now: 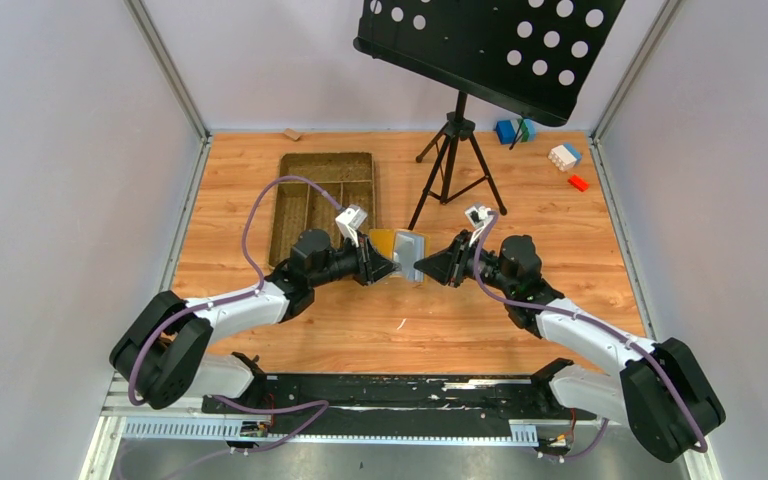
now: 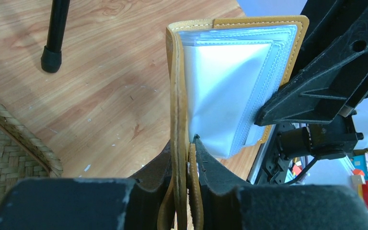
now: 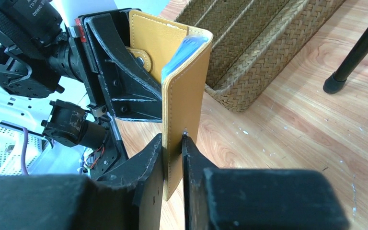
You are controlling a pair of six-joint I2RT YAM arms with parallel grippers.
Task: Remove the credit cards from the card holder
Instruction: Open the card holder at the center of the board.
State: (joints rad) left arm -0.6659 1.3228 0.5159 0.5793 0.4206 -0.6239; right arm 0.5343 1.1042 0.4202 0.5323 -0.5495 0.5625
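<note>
The mustard-yellow card holder (image 1: 397,252) hangs above the table's middle, held between both grippers and partly unfolded. My left gripper (image 1: 378,266) is partly open around one flap (image 2: 178,143); its pale grey-blue plastic pockets (image 2: 225,91) face the camera in the left wrist view. My right gripper (image 1: 426,266) is shut on the other flap (image 3: 184,103), its yellow outside showing in the right wrist view, with a blue edge (image 3: 184,50) peeking at the top. No credit cards show in any view.
A brown woven compartment tray (image 1: 322,195) lies behind the left gripper. A black tripod music stand (image 1: 457,150) stands just behind the wallet, its foot near in both wrist views (image 2: 51,62) (image 3: 336,82). Coloured toy blocks (image 1: 563,155) lie at the back right.
</note>
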